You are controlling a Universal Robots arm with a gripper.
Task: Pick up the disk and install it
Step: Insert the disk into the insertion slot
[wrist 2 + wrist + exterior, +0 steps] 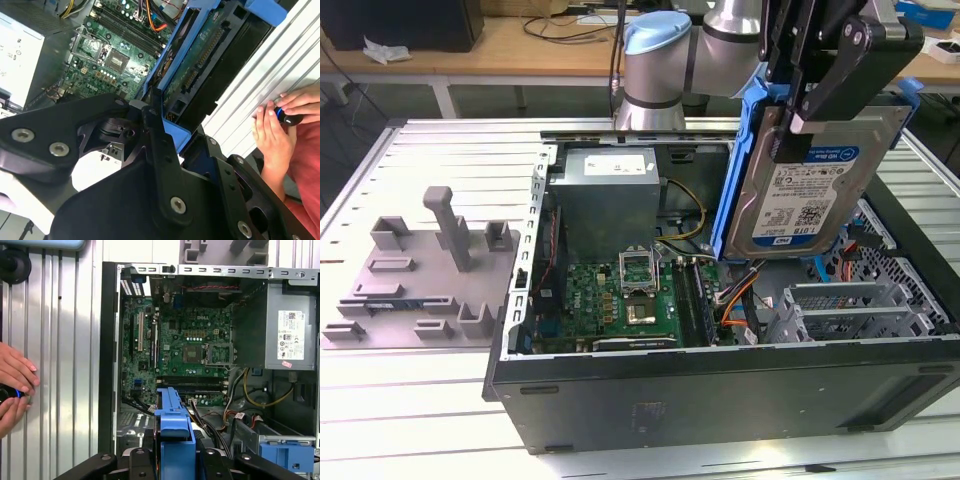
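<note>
The disk (pixel 807 200), a silver hard drive with a white-and-blue label in a blue carrier frame (pixel 741 170), hangs upright above the open computer case (pixel 720 385), toward the exterior view's right. My gripper (pixel 798 105) is shut on its upper end, black fingers (pixel 840 70) on either side. In the first wrist view the carrier's blue edge (pixel 175 427) sticks out between the fingers (pixel 220 465) over the motherboard (pixel 195 347). The second wrist view shows the disk's green circuit-board underside (pixel 200 65) and my gripper (pixel 172 142) clamped on the frame.
Inside the case are the motherboard (pixel 620 290), a power supply (pixel 610 190), loose cables (pixel 735 300) and a blue drive bay (pixel 287 455). A grey slotted fixture (pixel 420 280) lies on the table at the exterior view's left. A person's hands (pixel 15 377) hold a small black device beside the case.
</note>
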